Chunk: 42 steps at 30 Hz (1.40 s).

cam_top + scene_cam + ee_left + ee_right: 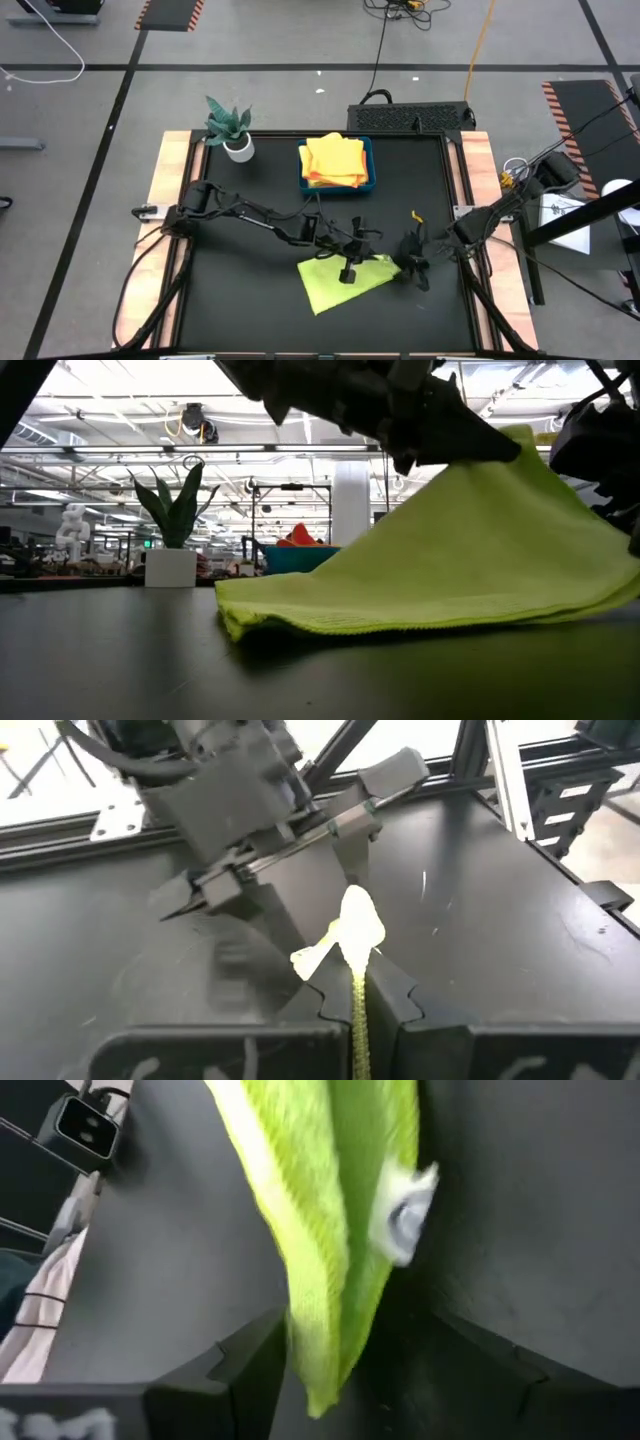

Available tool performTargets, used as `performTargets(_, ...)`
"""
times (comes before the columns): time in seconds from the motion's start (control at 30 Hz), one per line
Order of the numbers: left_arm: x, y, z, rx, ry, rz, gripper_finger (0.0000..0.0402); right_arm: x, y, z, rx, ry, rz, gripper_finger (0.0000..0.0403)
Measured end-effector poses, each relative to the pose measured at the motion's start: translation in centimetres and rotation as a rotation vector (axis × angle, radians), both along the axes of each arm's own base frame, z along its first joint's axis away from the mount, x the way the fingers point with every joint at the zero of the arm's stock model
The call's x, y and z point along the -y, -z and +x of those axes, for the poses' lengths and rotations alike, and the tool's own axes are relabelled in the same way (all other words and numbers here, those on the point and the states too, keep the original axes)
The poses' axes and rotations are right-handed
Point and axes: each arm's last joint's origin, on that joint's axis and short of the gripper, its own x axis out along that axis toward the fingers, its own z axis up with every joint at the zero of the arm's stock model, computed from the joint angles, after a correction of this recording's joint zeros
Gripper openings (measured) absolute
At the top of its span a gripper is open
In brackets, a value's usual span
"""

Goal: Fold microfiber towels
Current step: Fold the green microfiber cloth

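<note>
Black tabletop [240, 290] bears lime green towel [335, 280], 1 edge lifted.

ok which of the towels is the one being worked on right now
The lime green towel, spread on the mat at the table's front, one edge pinched in the shut left gripper. The yellow and orange towels sit stacked in the blue tray, untouched.

Overhead camera faces straight down; low camera looks level across the tabletop [250, 210]; both share the green towel [470, 560].
</note>
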Motion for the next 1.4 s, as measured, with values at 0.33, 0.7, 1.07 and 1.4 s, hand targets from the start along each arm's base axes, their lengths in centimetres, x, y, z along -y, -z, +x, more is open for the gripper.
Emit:
performTargets(0.33,0.7,-0.5,-0.7,-0.043,-0.032,0.050,0.0006,-0.8,-0.7,0.1,0.123,0.034,-0.032,0.0131)
performTargets(0.7,0.6,-0.5,-0.6,-0.041,-0.065,0.058,0.0006,-0.9,-0.3,-0.4,0.074,0.021,-0.047,0.0059)
performTargets(1.07,2.1,-2.4,-1.6,-0.022,-0.083,0.070,0.0005,-1.6,-1.9,0.3,0.264,0.012,-0.012,0.0005)
performTargets(1.4,7.3,-9.8,-6.8,0.081,-0.156,0.167,0.0003,-2.6,-5.9,1.0,0.644,-0.123,0.179,0.0002)
